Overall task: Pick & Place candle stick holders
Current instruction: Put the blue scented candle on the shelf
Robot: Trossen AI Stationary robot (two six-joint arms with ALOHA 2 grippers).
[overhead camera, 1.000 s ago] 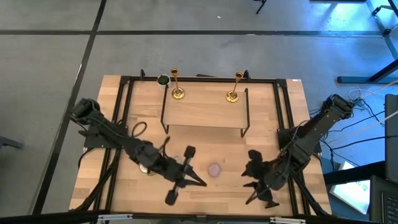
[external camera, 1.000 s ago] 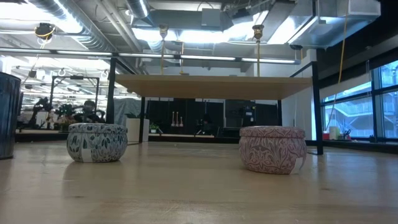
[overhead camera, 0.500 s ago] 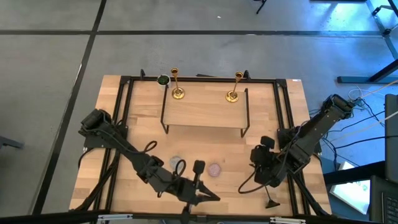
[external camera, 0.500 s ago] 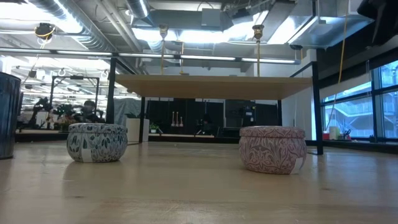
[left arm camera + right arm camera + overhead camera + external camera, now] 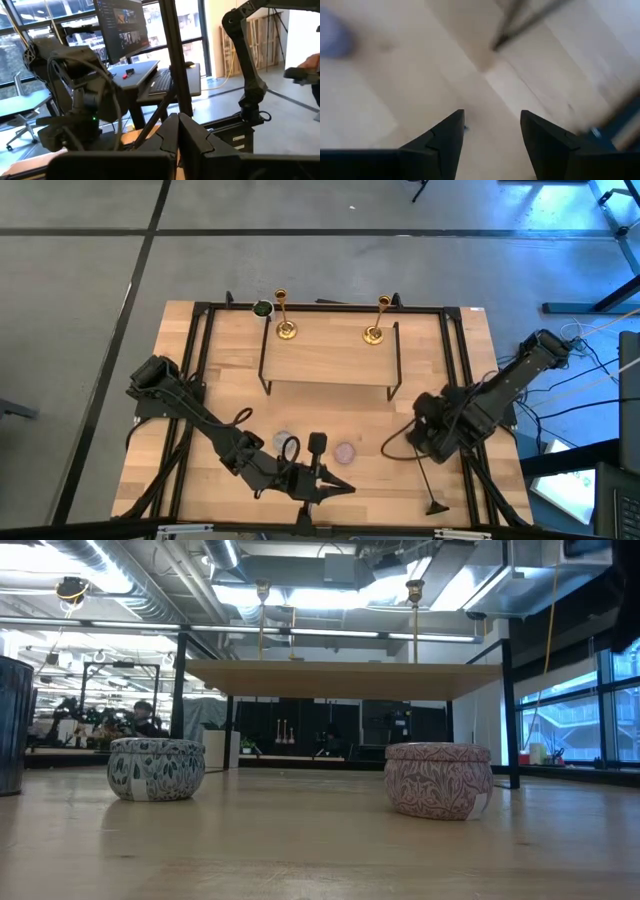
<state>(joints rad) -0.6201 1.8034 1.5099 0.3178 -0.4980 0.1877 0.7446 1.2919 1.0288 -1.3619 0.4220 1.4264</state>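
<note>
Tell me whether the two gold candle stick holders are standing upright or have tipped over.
Upright. Both candle stick holders stand on their round bases on the raised shelf; the low view shows their stems vertical.

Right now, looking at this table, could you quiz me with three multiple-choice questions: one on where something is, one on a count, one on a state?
1. Where do the gold candle stick holders stand?
A. on the raised shelf
B. on the floor
C. in a tool

2. How many patterned tins are on the table?
A. none
B. two
C. five

3. How is the right tool?
A. shut on a tin
B. open, holding nothing
C. shut on a candlestick

Answers:
1 A: the left candle stick holder and the right candle stick holder stand on the raised shelf.
2 B: the blue-grey tin and the pink tin.
3 B: the right tool shows spread fingers over bare wood.
</note>
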